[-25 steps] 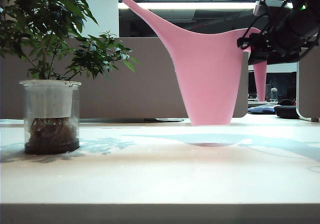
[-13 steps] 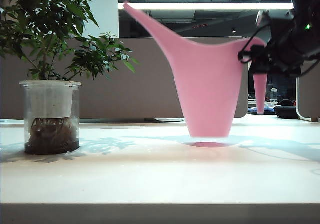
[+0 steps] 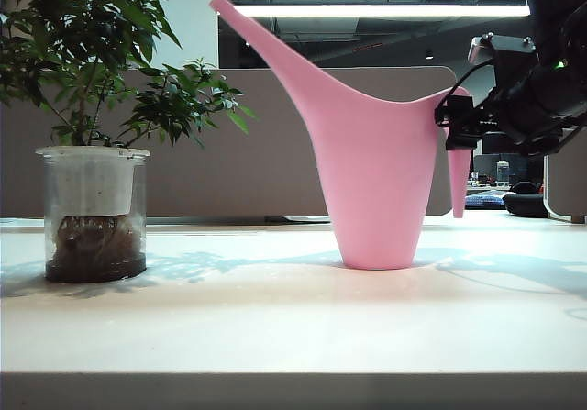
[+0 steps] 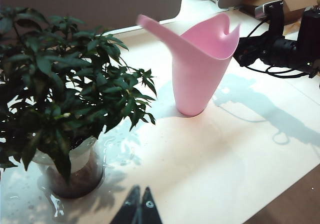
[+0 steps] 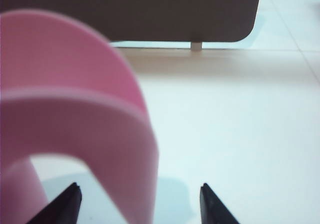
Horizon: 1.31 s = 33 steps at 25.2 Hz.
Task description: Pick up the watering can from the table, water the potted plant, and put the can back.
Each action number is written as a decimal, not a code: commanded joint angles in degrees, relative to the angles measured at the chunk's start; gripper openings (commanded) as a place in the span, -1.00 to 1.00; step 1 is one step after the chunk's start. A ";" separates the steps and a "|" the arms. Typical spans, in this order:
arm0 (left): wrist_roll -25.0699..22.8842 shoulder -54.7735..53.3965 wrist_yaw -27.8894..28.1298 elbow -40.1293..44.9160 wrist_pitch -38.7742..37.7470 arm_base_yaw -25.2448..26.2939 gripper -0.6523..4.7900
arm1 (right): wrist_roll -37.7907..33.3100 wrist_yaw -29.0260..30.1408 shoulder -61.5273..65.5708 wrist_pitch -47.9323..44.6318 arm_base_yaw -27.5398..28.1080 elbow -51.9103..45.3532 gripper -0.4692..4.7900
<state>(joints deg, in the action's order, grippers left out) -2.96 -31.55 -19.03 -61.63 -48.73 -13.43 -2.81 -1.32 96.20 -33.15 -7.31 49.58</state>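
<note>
Watering can (image 3: 376, 181): you've now set it down on the tabletop (image 3: 275, 318); earlier it hung above.
Right pincer (image 5: 137, 204): released, straddling the handle, 3 o'clock of the can.
Left pincer (image 4: 138, 208): clenched, empty, near the potted plant (image 4: 65, 114).

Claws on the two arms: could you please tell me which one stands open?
The right claw, at the handle of the watering can, stands open, its fingertips wide apart. The left claw, near the potted plant, has its tips pressed together.

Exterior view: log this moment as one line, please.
can: upright on table, right of plant | right gripper: open, straddling the handle | left gripper: shut, near plant
</note>
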 commanded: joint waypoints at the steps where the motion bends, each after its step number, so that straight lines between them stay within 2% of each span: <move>1: -0.04 0.09 -0.31 -0.35 0.83 0.07 -0.78 | -0.15 -0.02 -0.39 2.32 0.00 0.28 0.42; 6: -0.04 0.11 -0.31 -0.37 0.81 0.07 -0.78 | -0.09 -0.02 -1.11 8.04 0.00 0.33 0.42; 8: -0.04 0.09 -0.31 -0.35 0.81 0.07 -0.78 | 0.31 -0.11 -2.89 13.27 0.00 0.33 0.41; 15: -0.04 0.00 -0.28 -0.35 2.60 0.07 -0.78 | 1.95 0.00 -16.37 23.87 -0.04 0.35 0.40; 17: -0.07 -0.11 -0.28 -0.35 2.64 0.07 -0.78 | 1.92 0.02 -20.24 25.94 -0.15 0.33 0.30; 18: -0.04 -0.33 -0.04 -0.28 3.32 0.09 -0.78 | 1.29 0.50 -24.83 28.72 -0.39 0.33 0.18; 23: -0.04 -1.11 3.39 0.07 8.85 0.09 -0.78 | 1.01 10.51 -37.44 37.75 -0.39 0.33 -0.28; 27: -0.04 -1.01 3.78 3.08 15.37 0.11 -0.78 | 1.01 12.04 -44.28 45.46 -0.42 0.33 -0.65; 31: -0.07 -0.55 2.51 6.29 16.90 -0.24 -0.77 | 0.96 11.82 -50.82 52.19 -0.39 0.33 -0.66; 33: -0.13 0.96 1.84 10.88 19.58 -1.11 -0.77 | 1.14 11.32 -56.43 56.87 -0.37 0.11 -0.67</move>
<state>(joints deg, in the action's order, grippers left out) -2.98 -31.35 -16.53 -52.25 -31.44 -14.41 -1.74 10.33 41.47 22.13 -7.66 49.69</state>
